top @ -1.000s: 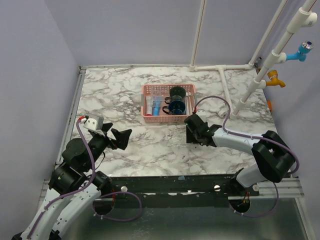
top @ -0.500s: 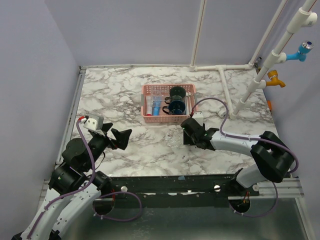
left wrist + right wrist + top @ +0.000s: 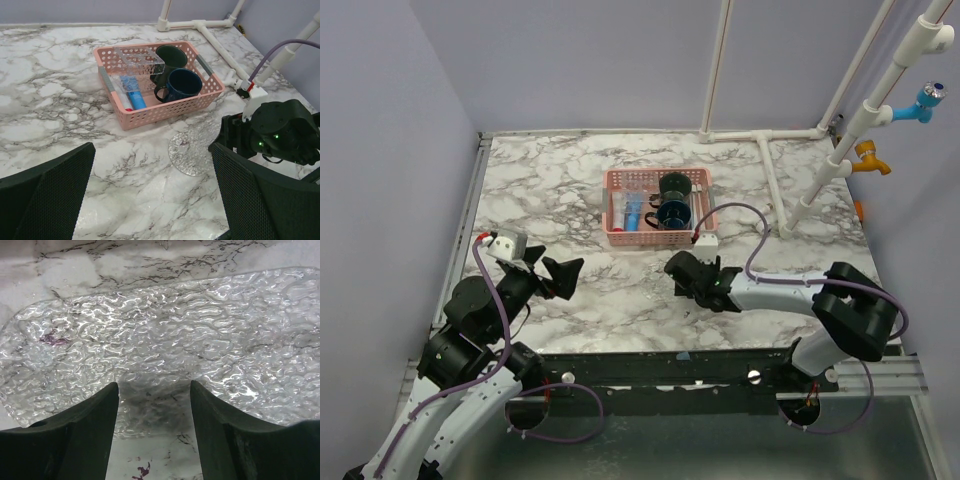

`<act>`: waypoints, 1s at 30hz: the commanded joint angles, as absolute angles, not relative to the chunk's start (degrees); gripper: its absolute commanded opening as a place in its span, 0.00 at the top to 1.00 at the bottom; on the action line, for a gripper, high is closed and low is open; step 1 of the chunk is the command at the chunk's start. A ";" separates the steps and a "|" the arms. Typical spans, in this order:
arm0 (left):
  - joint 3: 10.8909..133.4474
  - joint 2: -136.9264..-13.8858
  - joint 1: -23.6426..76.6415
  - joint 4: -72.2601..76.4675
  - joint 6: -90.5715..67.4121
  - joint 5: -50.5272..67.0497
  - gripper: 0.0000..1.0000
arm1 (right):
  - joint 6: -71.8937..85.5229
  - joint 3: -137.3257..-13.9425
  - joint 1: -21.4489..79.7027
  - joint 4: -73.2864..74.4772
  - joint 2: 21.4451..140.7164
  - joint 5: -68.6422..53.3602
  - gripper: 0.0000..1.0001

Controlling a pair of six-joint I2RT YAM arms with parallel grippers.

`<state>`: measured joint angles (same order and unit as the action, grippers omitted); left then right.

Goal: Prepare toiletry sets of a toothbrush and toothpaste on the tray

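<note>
The clear tray (image 3: 192, 155) lies flat on the marble in front of the pink basket (image 3: 655, 207). It fills the upper part of the right wrist view (image 3: 165, 330). My right gripper (image 3: 675, 268) is open and low, its jaws (image 3: 152, 385) over the tray's near edge. The dark green mug (image 3: 170, 57), the navy mug (image 3: 184, 82) and a blue tube (image 3: 134, 96) sit in the basket (image 3: 155, 107). I cannot pick out the light-blue toothbrush. My left gripper (image 3: 150, 147) is open and empty, raised at the near left (image 3: 565, 275).
A clear plastic box (image 3: 140, 61) and a white stick with a red tip (image 3: 121, 95) also lie in the basket. White pipes (image 3: 770, 170) run over the back right of the marble. A grey wall stands on the left.
My right gripper has swung left along the marble in front of the basket, and the tray now shows to its left. The left arm has not moved.
</note>
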<state>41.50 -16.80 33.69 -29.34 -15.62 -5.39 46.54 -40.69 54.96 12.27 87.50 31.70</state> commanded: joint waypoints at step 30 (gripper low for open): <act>41.53 -17.42 33.30 -29.60 -16.20 -4.50 0.01 | 78.23 -45.68 76.18 25.85 100.55 26.62 0.38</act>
<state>41.50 -16.95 33.69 -29.36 -15.66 -5.39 70.15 -48.90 73.43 19.00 95.66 41.12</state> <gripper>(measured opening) 0.987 0.616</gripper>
